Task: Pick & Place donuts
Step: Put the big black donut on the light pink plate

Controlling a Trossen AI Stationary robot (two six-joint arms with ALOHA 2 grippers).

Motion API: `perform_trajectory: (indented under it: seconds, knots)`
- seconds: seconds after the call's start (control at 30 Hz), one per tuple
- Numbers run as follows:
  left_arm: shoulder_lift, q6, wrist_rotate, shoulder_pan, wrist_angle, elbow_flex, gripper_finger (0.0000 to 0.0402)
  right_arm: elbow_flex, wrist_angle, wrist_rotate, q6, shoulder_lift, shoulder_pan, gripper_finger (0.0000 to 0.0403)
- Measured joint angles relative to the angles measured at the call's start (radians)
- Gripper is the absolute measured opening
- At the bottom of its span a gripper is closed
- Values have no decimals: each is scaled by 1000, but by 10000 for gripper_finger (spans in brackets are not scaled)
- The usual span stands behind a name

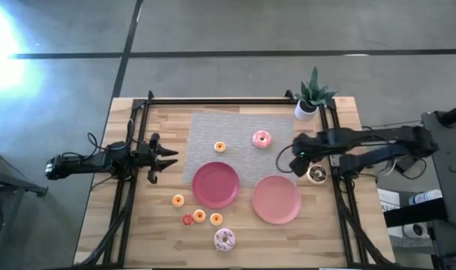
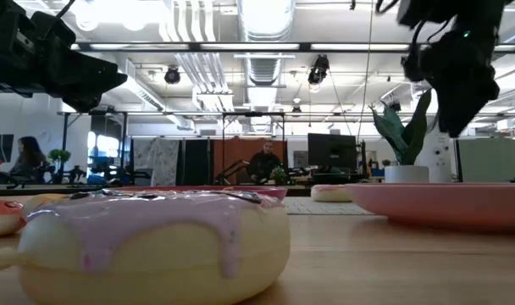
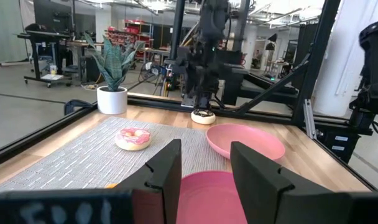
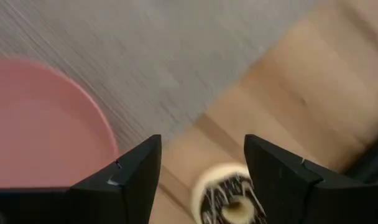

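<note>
My right gripper [image 1: 295,159] [image 4: 201,167] is open and hangs above the table's right side, touching nothing. In its wrist view the brown-iced donut [image 4: 229,198] [image 1: 316,174] lies flat on the wood below and between its fingers. A pink-iced donut [image 1: 262,139] [image 3: 133,138] and a tiny orange one [image 1: 220,147] lie on the grey mat. Several tiny orange and red donuts [image 1: 199,216] and a pale pink-iced sprinkled donut [image 1: 225,239] [image 2: 147,246] lie near the near edge. My left gripper [image 1: 166,157] [image 3: 204,168] is open and waits at the left.
A dark pink plate [image 1: 215,184] and a lighter pink plate [image 1: 277,199] [image 4: 46,124] sit mid-table, partly on the grey mat [image 1: 235,124]. A potted plant [image 1: 310,97] stands at the far right corner. A black frame [image 1: 213,100] borders the table.
</note>
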Motion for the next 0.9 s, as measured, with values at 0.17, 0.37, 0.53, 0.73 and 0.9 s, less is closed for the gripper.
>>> perform_trajectory:
  seconds: [0.17,0.37,0.53,0.73,0.9]
  knots:
    - [0,0,0,0,0,0,113,34,-98,-70,-101,189,-31,221]
    - [0,0,0,0,0,0,113,41,-138,-184,-306,338,-70,221]
    - [0,0,0,0,0,0,113,14,-144,-309,-328,405,-103,221]
    - [0,0,0,0,0,0,113,-27,-158,-317,-253,374,-102,221]
    - [0,0,0,0,0,0,113,-56,-111,-361,-151,317,-102,221]
